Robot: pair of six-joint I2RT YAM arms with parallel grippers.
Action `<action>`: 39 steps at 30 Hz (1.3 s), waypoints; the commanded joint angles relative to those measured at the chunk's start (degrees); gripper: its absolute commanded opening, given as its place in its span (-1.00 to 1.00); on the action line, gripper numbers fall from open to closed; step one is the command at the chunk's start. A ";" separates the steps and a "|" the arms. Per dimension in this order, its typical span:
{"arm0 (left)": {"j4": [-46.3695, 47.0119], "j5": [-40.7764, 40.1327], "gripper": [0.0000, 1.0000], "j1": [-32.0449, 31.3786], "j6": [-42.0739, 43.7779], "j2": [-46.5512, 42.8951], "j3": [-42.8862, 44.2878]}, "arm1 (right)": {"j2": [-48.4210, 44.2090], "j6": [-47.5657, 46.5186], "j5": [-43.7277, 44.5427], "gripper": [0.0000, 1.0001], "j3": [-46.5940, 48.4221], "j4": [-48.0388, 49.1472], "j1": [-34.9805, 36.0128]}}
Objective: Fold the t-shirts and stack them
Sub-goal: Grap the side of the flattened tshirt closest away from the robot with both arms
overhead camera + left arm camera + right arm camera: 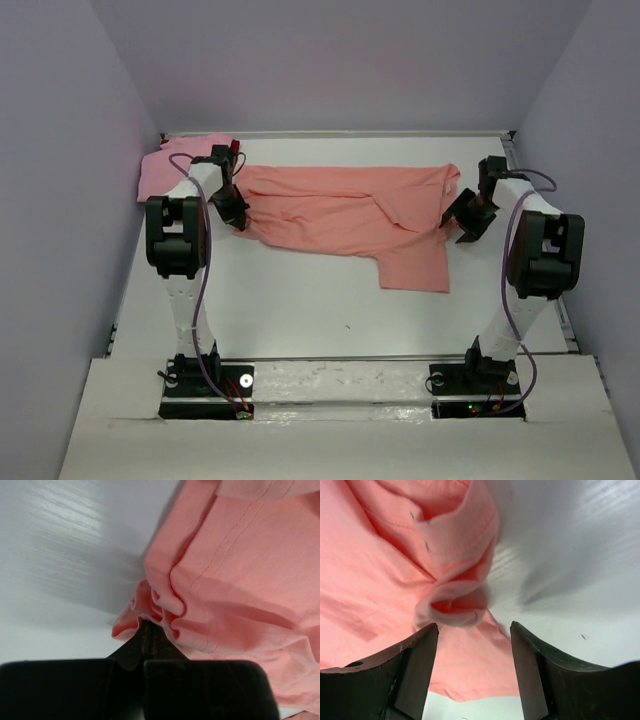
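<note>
The salmon-orange t-shirt (340,215) lay rumpled across the far half of the table (290,310), its left edge pinched in the closed left hand (145,630). The right hand (474,630) stood open, with a bunched fold loose between its jaws. A pull from the left alone would likely drag the shirt askew towards the lighter pink t-shirt (170,168) in the far left corner.

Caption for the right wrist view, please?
Open right gripper facing a bunched fold of the salmon-orange cotton t-shirt on the white table.
</note>
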 commanded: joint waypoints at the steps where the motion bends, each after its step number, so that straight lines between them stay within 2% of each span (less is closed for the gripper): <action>1: -0.70 0.98 -1.00 0.15 1.23 -3.82 -1.95 | -7.33 -0.93 2.06 0.31 -2.88 -2.77 -0.29; 12: -1.49 0.71 -1.00 -0.20 2.72 -5.05 -2.13 | -28.76 2.68 -2.78 0.25 -22.12 -7.60 0.23; 22: -1.93 0.36 -1.00 -0.29 4.22 -4.79 -1.69 | -39.85 3.56 -4.10 0.24 -37.77 -4.10 1.29; 27: -2.46 0.27 -1.00 -0.29 4.74 -4.00 -0.11 | -41.27 4.79 0.20 0.21 -39.28 -1.28 2.87; 39: -2.81 0.54 -1.00 -0.29 5.45 -4.44 1.12 | -34.41 4.17 5.74 0.16 -36.46 3.99 2.87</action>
